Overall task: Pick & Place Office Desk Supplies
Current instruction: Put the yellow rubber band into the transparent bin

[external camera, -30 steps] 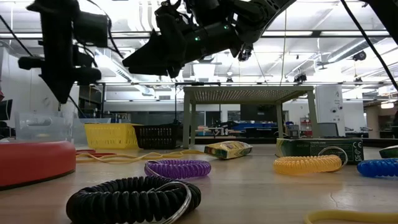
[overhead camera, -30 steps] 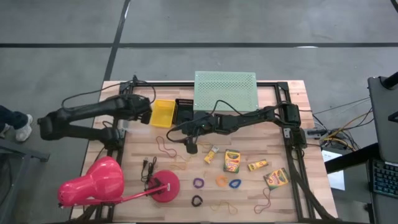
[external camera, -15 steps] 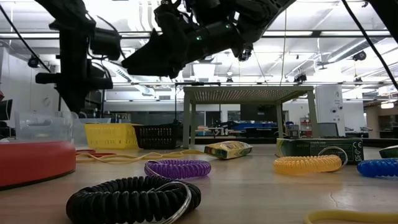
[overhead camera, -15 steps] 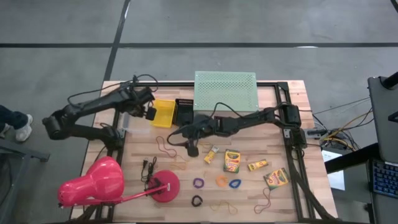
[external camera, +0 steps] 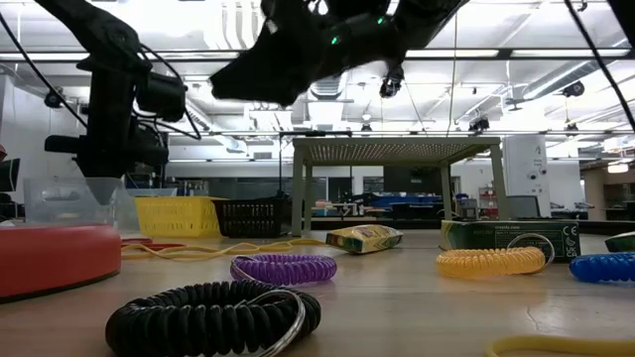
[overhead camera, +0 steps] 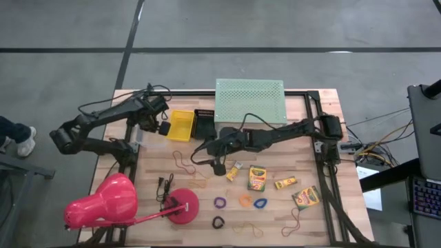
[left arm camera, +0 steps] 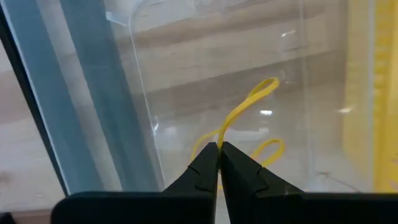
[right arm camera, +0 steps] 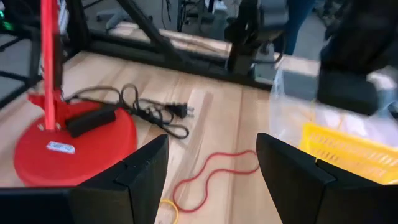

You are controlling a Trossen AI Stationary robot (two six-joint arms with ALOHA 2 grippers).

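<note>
Risk: the yellow rubber band [left arm camera: 249,109] is pinched only at its very end by the left claw [left arm camera: 218,163], w/ its loop hanging over the clear bin [overhead camera: 140,133] just beside the yellow basket [overhead camera: 180,125]. If the claw lets go off-centre, or the band sticks to a fingertip, it could drape over the bin wall or fall onto the bench [overhead camera: 289,213].

Left claw: clenched nearly flat, grasping that band.

Right claw [overhead camera: 218,167]: spread wide, holding nothing, hovering near the small crayon box [overhead camera: 233,171], well apart from the yellow basket. The red rubber band [right arm camera: 214,171] lying under it could snag.
</note>
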